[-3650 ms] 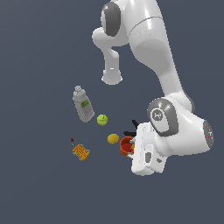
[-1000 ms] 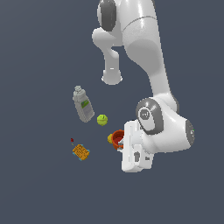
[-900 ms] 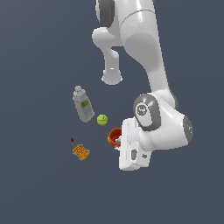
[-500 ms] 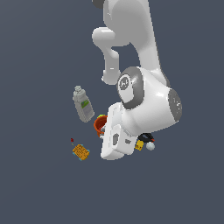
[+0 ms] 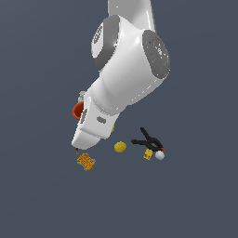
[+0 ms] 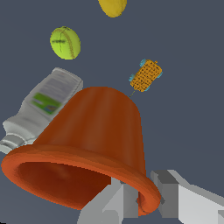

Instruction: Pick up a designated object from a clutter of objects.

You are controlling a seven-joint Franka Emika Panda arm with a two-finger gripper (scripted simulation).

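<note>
Cup (image 6: 94,144) tipped on its side, rim toward wrist camera; tool (image 6: 144,202) apparently pinching its rim

Pincer (image 6: 146,197) clamped, arm raised.

Clutter (image 5: 148,142) on grey floor (image 5: 195,195)

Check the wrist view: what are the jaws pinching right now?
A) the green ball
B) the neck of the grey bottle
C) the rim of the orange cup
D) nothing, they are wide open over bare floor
C: in the wrist view the gripper has one finger inside and one outside the rim of the orange cup, while the green ball and grey bottle lie apart beyond it.
</note>
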